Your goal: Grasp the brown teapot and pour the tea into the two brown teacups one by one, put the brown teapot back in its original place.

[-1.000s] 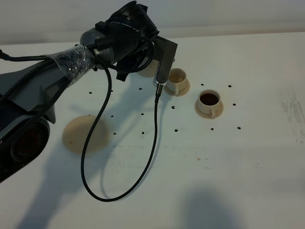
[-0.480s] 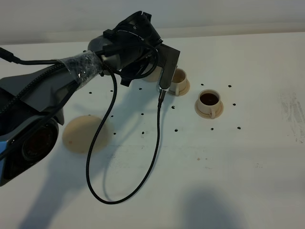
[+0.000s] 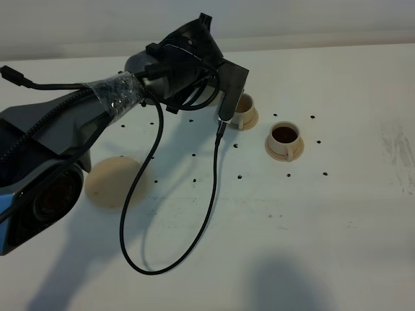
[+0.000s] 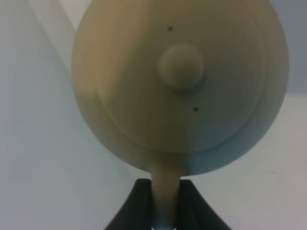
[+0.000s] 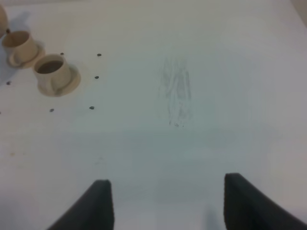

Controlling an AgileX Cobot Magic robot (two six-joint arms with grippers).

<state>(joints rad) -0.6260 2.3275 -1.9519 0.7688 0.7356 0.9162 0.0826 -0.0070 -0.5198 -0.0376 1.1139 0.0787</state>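
1. Heads up: your left arm (image 3: 78, 123) sprawls over a big chunk of the high view. Its wrist block (image 3: 188, 61) sits right in front of the brown teapot (image 4: 144, 96), so from up there you barely see the pot.
2. A black plate (image 3: 231, 87) on that wrist also covers part of the paler teacup (image 3: 245, 111), which stands just beside the tea-filled teacup (image 3: 284, 139) on the arm's side.
3. A black cable (image 3: 216, 162) drops off the wrist and loops across the desk (image 3: 337, 214). It runs between the tea-filled teacup and the coaster (image 3: 113, 184).
4. Little black specks (image 3: 324, 173) are scattered near the tea-filled teacup. A faint scuffed smudge (image 5: 175, 96) sits well apart from it, on the side away from the arm.
5. The coaster is well apart from the tea-filled teacup, beyond the cable loop, with the arm overlapping its edge in the high view.
6. Containers: the tea-filled teacup holds dark liquid and stands on its saucer (image 3: 297, 150). The paler teacup is on a saucer too, and its inside reads dark in the right wrist view. I can't tell if there's liquid in it.
7. Your left end effector (image 4: 164, 184) is clenched on the teapot's loop handle, with its fingers (image 4: 139, 206) pinching it from both sides. The knobbed lid faces the wrist camera. The teapot is just past the paler teacup, on the far side from the tea-filled teacup.
8. Your right end effector (image 5: 168, 182) is released, fingers spread wide, well apart from the tea-filled teacup.
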